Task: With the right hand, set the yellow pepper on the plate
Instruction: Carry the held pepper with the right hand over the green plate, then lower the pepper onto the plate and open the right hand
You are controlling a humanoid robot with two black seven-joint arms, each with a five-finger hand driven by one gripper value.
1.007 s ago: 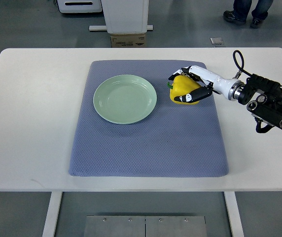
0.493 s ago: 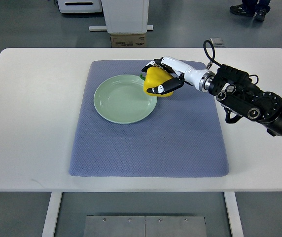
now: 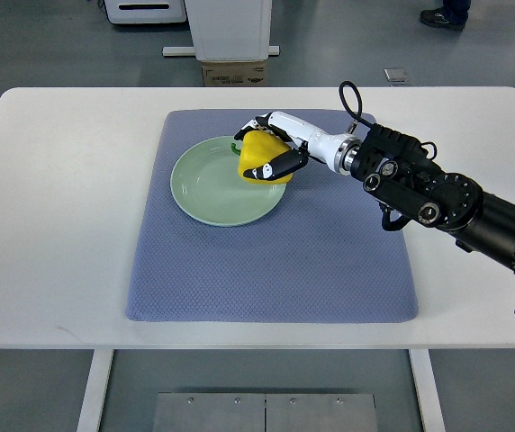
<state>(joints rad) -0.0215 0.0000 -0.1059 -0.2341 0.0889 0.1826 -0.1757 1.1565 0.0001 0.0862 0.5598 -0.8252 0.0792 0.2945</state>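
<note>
Overhanging plate (image 3: 205, 184) rim: pepper (image 3: 259, 158)

A white surface (image 3: 59, 225) carries one thing directly — a grey-blue mat (image 3: 266, 261), spread across its middle, with bare white showing on every side.

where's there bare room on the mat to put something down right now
The near half of the blue mat, between the green plate and the table's front edge, is bare. So is the mat's left strip beside the plate. The middle of the far side is crowded: the right hand holds the yellow pepper over the plate's rim there.
</note>
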